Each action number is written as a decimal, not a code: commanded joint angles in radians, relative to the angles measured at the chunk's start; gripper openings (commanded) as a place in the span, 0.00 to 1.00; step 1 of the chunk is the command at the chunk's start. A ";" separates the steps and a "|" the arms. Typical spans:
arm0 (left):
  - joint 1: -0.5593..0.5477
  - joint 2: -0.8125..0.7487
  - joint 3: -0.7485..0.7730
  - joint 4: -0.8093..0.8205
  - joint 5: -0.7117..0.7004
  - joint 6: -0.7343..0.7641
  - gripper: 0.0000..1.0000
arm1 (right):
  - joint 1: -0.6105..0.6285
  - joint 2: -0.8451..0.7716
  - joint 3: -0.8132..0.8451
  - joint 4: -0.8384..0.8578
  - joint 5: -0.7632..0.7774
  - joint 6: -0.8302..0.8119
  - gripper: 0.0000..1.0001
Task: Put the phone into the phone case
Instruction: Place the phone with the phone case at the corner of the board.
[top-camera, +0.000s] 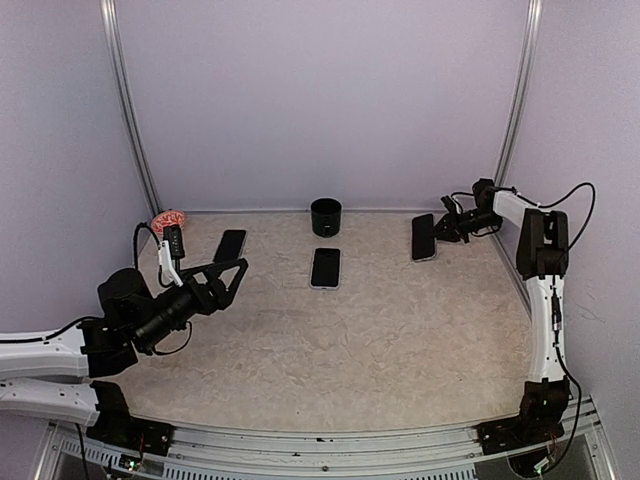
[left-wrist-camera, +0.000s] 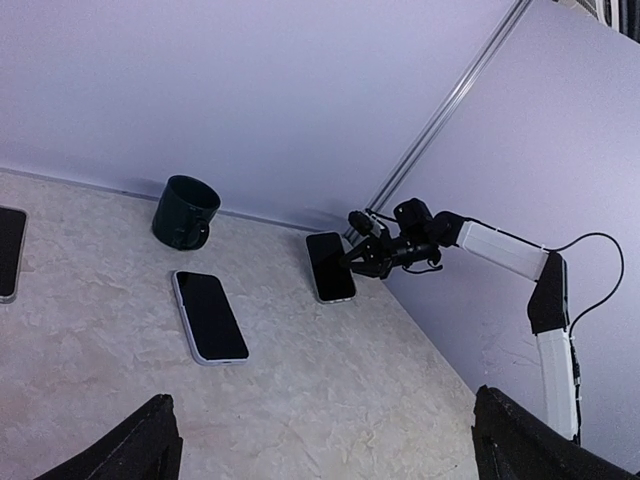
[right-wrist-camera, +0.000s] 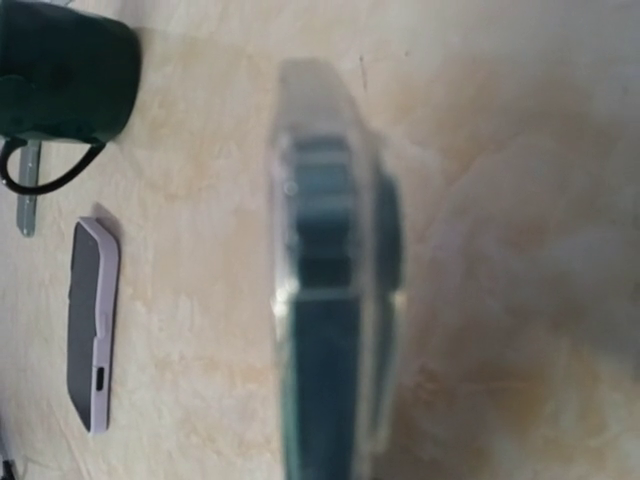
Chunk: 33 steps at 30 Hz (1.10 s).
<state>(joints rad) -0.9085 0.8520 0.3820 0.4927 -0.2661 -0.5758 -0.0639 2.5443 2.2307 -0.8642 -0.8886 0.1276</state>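
Observation:
A dark phone (top-camera: 424, 237) with a clear rim lies at the back right, its right edge between the fingers of my right gripper (top-camera: 441, 232). The left wrist view shows it (left-wrist-camera: 330, 265) tipped up in that gripper (left-wrist-camera: 362, 258). In the right wrist view it is a blurred edge-on slab (right-wrist-camera: 325, 330); the fingers do not show there. A phone in a pale lavender case (top-camera: 325, 267) lies flat at the table's middle. A third black phone (top-camera: 230, 243) lies at the back left. My left gripper (top-camera: 235, 283) is open and empty, above the table near that third phone.
A dark green mug (top-camera: 326, 216) stands at the back centre, behind the lavender-cased phone. A red and white object (top-camera: 168, 220) sits in the back left corner. Purple walls close the table at the back and both sides.

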 joint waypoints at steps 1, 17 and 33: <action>0.005 0.017 0.009 0.027 0.012 -0.011 0.99 | -0.020 0.034 0.041 -0.002 0.003 -0.012 0.08; 0.004 0.054 0.012 0.049 0.022 -0.029 0.99 | -0.044 0.066 0.060 0.020 -0.041 0.017 0.09; 0.005 0.068 0.021 0.062 0.024 -0.013 0.99 | -0.054 -0.078 -0.176 0.128 -0.258 0.019 0.00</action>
<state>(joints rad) -0.9085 0.9142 0.3820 0.5247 -0.2508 -0.6006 -0.1104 2.5389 2.0911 -0.7799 -1.0485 0.1501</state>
